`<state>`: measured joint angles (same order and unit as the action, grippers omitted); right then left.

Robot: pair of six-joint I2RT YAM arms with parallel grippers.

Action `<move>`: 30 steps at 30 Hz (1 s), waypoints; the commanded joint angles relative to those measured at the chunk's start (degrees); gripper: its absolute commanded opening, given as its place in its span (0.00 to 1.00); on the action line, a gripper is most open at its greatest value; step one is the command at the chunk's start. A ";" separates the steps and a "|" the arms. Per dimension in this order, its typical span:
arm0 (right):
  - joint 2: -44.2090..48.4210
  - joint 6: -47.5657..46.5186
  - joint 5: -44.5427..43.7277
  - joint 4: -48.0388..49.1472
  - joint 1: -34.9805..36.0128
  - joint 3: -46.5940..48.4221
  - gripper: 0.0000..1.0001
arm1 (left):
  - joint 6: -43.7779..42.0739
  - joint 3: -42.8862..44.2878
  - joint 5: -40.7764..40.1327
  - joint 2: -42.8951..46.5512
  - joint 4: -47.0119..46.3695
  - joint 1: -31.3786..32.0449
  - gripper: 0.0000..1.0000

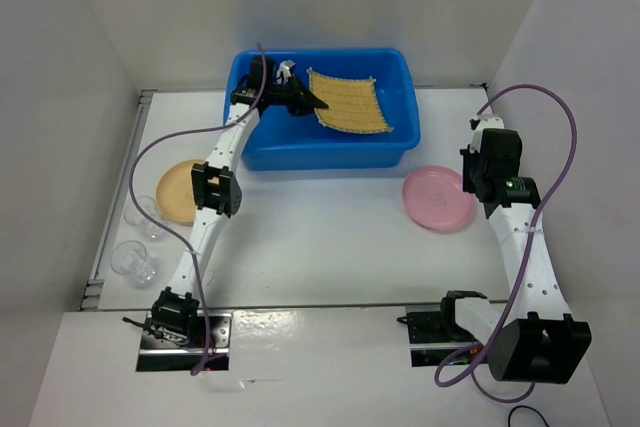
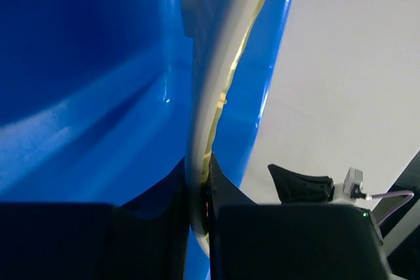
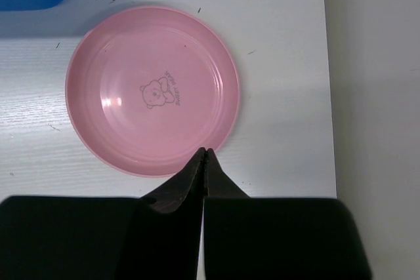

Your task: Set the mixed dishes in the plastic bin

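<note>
Mat (image 1: 350,102) sits pinched in left hand (image 2: 199,185); right hand (image 3: 205,155) closed above plate (image 3: 152,90).

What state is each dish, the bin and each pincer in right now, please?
blue bin: holds only the bamboo mat.
bamboo mat: tilted inside, gripped.
pink plate: flat on table.
tan-orange plate: on table.
clear cups: upright on table.
left pincer: shut on bamboo mat.
right pincer: shut, empty.

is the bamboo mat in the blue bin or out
In: the mat sits spread within the bin walls, one edge pinched by the left tool.
</note>
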<state>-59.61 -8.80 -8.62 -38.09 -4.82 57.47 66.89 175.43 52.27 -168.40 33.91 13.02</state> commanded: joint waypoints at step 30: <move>-4.35 -1.49 -2.10 4.97 -0.71 -1.85 0.99 | -16.77 4.21 -5.94 6.15 19.31 -1.85 1.00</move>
<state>-62.00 -9.74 -9.32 -35.14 -4.86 54.22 59.61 176.92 49.21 -170.74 43.07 13.13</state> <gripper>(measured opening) 0.987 0.998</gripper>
